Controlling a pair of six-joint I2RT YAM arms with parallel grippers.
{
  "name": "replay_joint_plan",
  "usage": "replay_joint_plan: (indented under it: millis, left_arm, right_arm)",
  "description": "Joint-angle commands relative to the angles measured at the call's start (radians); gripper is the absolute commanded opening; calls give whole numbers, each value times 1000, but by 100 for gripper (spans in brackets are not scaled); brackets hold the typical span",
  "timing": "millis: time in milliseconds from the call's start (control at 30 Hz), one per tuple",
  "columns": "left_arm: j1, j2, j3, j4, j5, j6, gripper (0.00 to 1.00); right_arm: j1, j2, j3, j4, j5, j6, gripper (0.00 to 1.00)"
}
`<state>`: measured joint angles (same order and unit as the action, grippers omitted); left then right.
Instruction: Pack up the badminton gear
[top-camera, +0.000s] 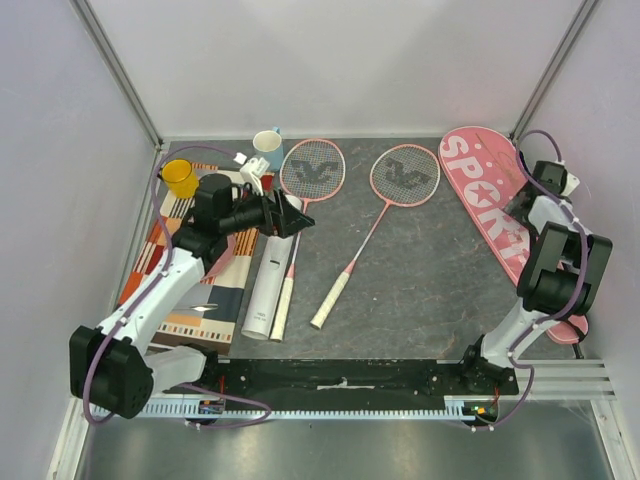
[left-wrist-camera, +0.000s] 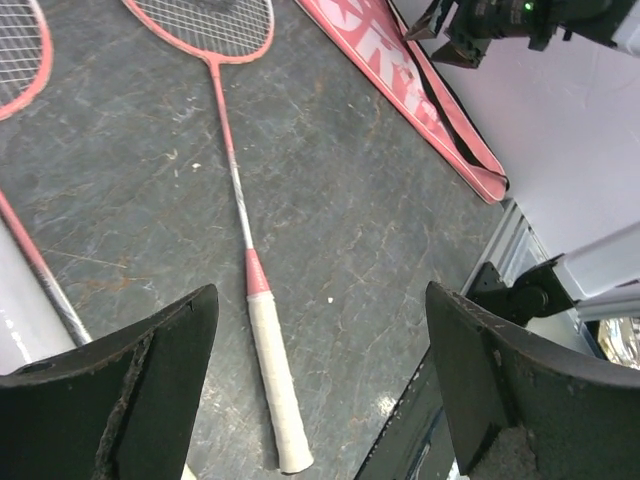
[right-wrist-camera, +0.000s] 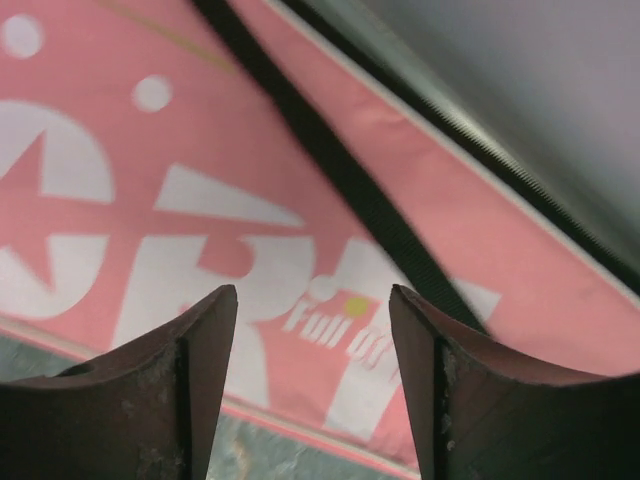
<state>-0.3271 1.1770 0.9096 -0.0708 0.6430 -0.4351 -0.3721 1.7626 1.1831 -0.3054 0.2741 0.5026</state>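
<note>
Grey mottled counter (top-camera: 420, 290), white walls on three sides. Mid-counter, the left racket (top-camera: 312, 172) and right racket (top-camera: 404, 178) are laid with heads far and handles near. Just beside the left racket's handle, the tube (top-camera: 263, 290) is laid. At the right edge the bag (top-camera: 487, 195) is spread flat. Above the left racket's shaft the left tool (top-camera: 298, 217) is held wide, empty. Over the bag's lettering the right tool (right-wrist-camera: 312, 296) is held wide, nothing gripped.
</note>
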Motion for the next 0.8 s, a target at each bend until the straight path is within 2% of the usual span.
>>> replay_joint_plan:
  millis: [0, 33, 167, 300, 400, 467, 567, 600, 667, 733, 767]
  left_arm:
    - [-47, 6, 12, 39, 47, -22, 89]
    - [-55, 13, 24, 23, 58, -19, 88]
    - [-69, 67, 31, 23, 81, -33, 87]
    - [-69, 118, 35, 28, 106, -45, 86]
    - [-67, 124, 35, 29, 107, -44, 86]
    - [-67, 122, 35, 29, 104, -37, 86]
    - [-67, 116, 34, 25, 87, -27, 86]
    - [-67, 115, 31, 23, 81, -25, 86]
    - [-67, 108, 31, 20, 75, -16, 86]
    - [-67, 105, 28, 22, 64, -14, 86]
    - [-67, 105, 28, 22, 61, -14, 86]
  right_arm:
    - [-50, 72, 91, 22, 27, -117, 64]
    - [-54, 90, 105, 16, 13, -130, 56]
    - [-114, 149, 133, 15, -99, -153, 57]
    - [-139, 172, 130, 14, -124, -183, 63]
    - [-159, 202, 136, 6, -141, -194, 63]
    - [-165, 218, 139, 11, -160, -208, 59]
    - [-159, 216, 125, 18, -207, -211, 39]
    - [-153, 212, 119, 25, -197, -211, 27]
    - [-130, 199, 105, 31, -210, -226, 22]
    - [-107, 175, 99, 42, -193, -234, 10]
    - [-81, 164, 99, 38, -185, -239, 7]
